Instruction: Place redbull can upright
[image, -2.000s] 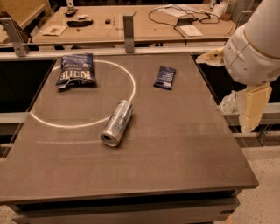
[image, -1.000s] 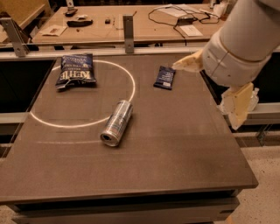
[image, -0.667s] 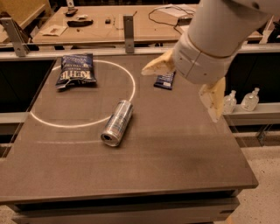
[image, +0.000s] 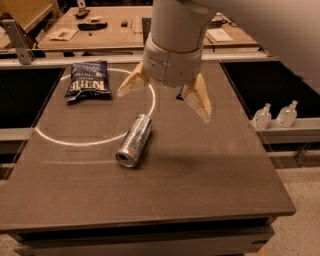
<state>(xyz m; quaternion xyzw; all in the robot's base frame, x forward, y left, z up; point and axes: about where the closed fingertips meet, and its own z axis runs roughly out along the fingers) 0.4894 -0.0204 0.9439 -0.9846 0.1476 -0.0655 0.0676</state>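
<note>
The redbull can (image: 134, 140) lies on its side on the dark table (image: 200, 185), near the middle, its open end toward the front left. It crosses the lower right edge of a white ring painted on the table. My gripper (image: 165, 97) hangs above the table just behind and to the right of the can, not touching it. Its two cream fingers (image: 198, 97) are spread wide apart and hold nothing. The white arm body above them hides the table behind.
A dark blue chip bag (image: 88, 80) lies at the back left, on the ring's edge. Two small clear bottles (image: 275, 116) stand on a ledge to the right. A workbench with cables and tools runs behind the table.
The arm has swung left from the table's right side to above its middle. The gripper now hangs close behind the can and hides the small dark packet. The can has not moved.
</note>
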